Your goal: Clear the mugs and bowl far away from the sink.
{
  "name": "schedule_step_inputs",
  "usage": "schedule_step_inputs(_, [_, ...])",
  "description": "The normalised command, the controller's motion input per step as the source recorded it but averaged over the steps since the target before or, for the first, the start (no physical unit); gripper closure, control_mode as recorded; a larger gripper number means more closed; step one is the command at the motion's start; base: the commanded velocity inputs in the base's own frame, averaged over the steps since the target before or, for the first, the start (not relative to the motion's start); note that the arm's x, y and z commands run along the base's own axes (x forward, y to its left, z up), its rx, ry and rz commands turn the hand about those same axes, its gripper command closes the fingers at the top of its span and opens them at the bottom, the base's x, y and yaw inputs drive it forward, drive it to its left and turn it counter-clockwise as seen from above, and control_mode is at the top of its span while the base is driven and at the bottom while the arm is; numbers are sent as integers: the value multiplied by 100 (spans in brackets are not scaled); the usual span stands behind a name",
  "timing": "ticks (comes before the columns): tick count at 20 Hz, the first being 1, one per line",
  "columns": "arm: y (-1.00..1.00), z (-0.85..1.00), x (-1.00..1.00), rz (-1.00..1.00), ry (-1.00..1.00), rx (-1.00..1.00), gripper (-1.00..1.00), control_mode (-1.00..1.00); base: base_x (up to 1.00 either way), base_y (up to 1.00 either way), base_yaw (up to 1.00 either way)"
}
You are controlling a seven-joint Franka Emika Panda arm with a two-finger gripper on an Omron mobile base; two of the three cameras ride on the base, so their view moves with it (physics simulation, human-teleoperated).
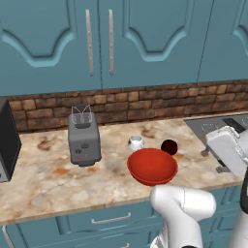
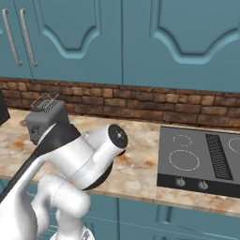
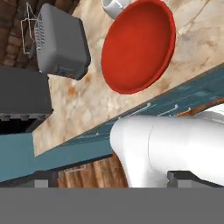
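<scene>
A: Status on the counter [image 1: 43,179]?

B: Marble top, brick backsplash behind it, teal cabinets above. Stovetop [image 2: 201,159] on the right end. Black appliance [image 1: 7,140] at the far left edge, grey toaster [image 1: 84,138] next to it.

A: Task items?

B: Red bowl [image 1: 152,166] sits near the front edge of the counter, right of the toaster. White mug [image 1: 135,142] just behind the bowl on its left side, dark maroon mug [image 1: 169,146] just behind on its right. Both mugs close to the bowl rim; can't tell if they touch. All three upright.

A: Gripper?

B: Gripper [image 3: 113,177] is wide open, nothing between the fingers. Hand view has one dark fingertip [image 3: 41,179] low left and the other low right, well apart. It's pulled back off the counter, in front of the cabinet fronts.

A: Relation to the bowl?

B: Well apart. In the hand view the bowl [image 3: 138,46] lies far up the frame beyond the counter edge, white mug [image 3: 114,6] past it at the top. No contact with anything.
</scene>
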Motion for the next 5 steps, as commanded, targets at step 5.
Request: schedule_step_inputs(5, [57,94,-79,-1,-9,-25,-100,-100,0,0,0])
